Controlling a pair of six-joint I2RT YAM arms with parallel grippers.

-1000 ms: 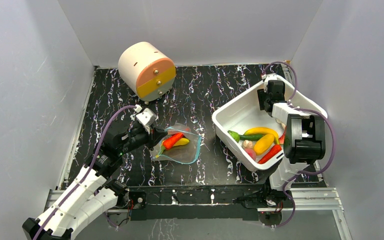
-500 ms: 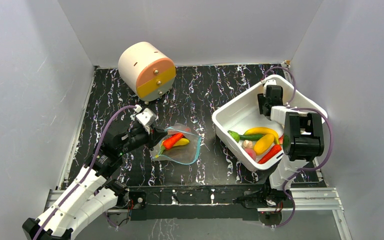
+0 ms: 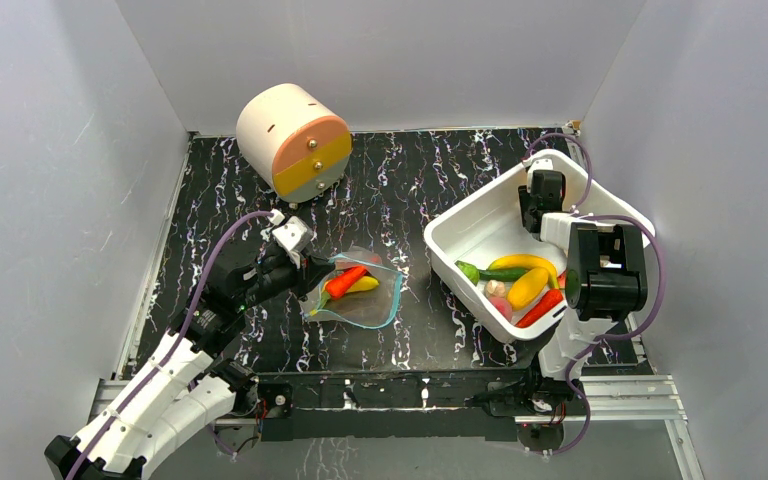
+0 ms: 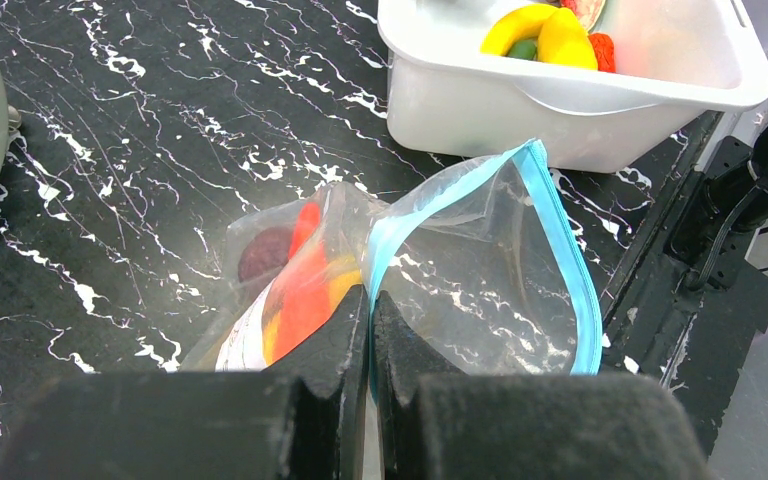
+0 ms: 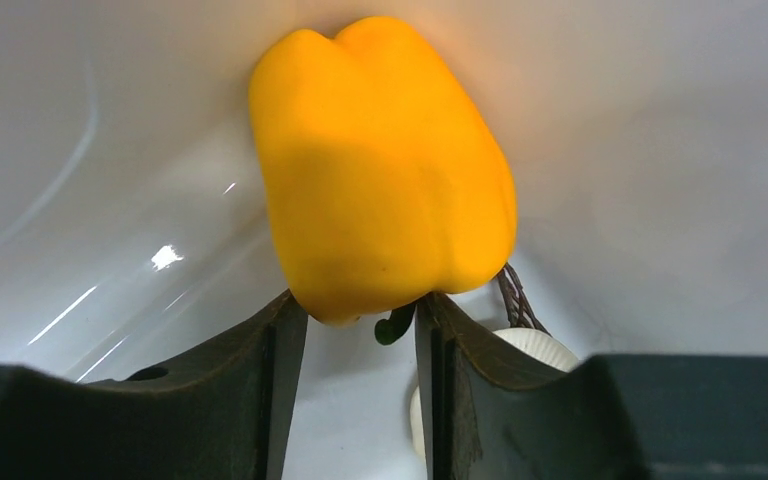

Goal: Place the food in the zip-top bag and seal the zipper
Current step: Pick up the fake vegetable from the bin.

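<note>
Drum in cream with a pink-and-yellow face, on its side near the far-left corner of the black marbled bench. Nearer the front edge and left of centre, left gripper, jaws pressed together on a fold of the zip-top bag at its mouth, clear film pinched between the dark fingers. Bag flat on the bench around the middle, closer to the front edge than the back, mouth gaping toward the right edge, teal-blue zipper curving open along that rim. Inside the bag, a red chili beside a yellow piece, with a dark red piece at the closed end. Further right, apart from the bag, white tub set askew by the right edge. In its nearer half, a heaped banana, green cucumber, a second red chili and a pink piece. Down inside the tub's far end, right gripper, fingers closing on either side of the lower end of an orange-yellow bell pepper, pepper against the white wall. Just behind the right-hand finger, a white ribbed piece, partly hidden.
</note>
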